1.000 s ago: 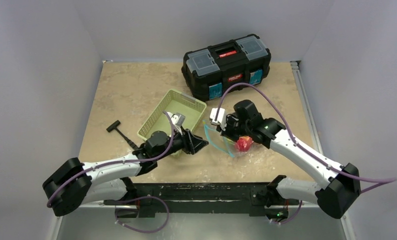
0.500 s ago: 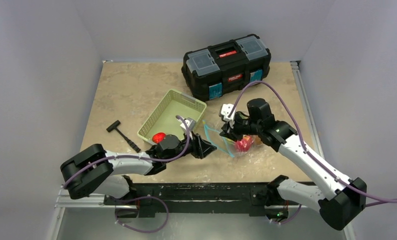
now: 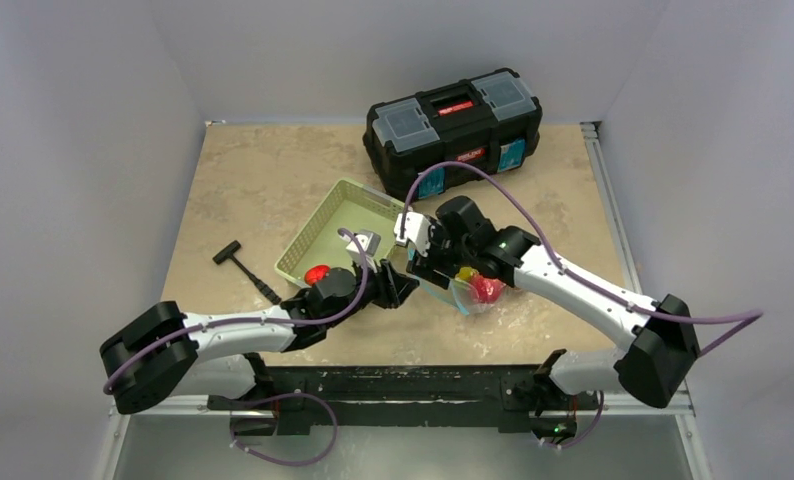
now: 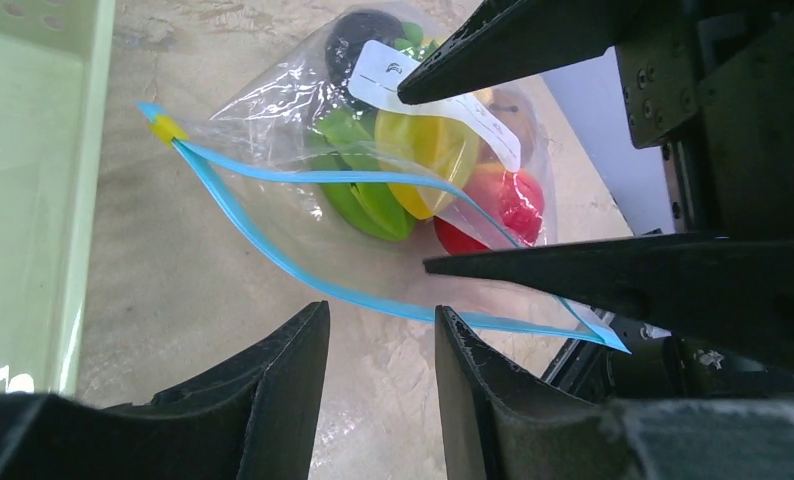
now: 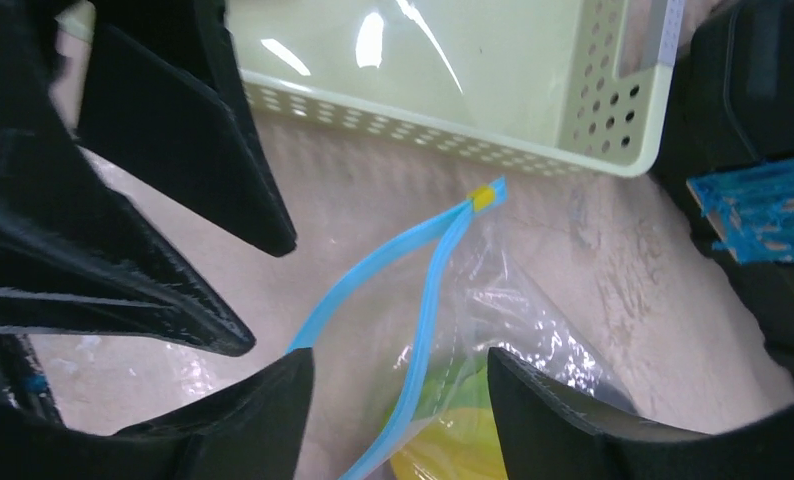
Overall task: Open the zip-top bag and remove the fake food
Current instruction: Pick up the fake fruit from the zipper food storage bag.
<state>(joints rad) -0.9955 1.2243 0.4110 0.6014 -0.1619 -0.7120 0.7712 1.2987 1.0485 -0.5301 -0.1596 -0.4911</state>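
Two end effectors face each other at the mouth of the zip-top bag [image 4: 293, 100], which I see lying on the worktop [image 3: 263, 180] just beside the near right corner of the pale green basket [image 5: 423, 112]. The bag's mouth gapes: the two runs of its blue zip strip [image 4: 273, 178] are parted and meet at the yellow slider [image 4: 165, 128] on the basket side and at the far end.

My left end effector [image 4: 381, 320] is released. Its fingers stand apart with bare worktop between them, and their tips sit just short of the nearer blue strip without touching it.

My right end effector [image 5: 398, 360] is released too, with its jaws spread wide. From its wrist camera, one blue strip runs down between the two fingers, but neither finger presses on it. In the left wrist view, one of its fingers hangs over the bag's white label [image 4: 413, 85] and the other lies across the far end of the opening.

The fake food [image 4: 428, 150] is inside the bag, bunched towards the closed end. I can make out yellow, green and red pieces and a dark one at the back.

From above, a red piece [image 3: 318, 273] shows at the near end of the basket, beside the left arm. A black toolbox [image 3: 453, 128] stands at the back of the worktop, and a small black tool [image 3: 241, 263] lies to the left.
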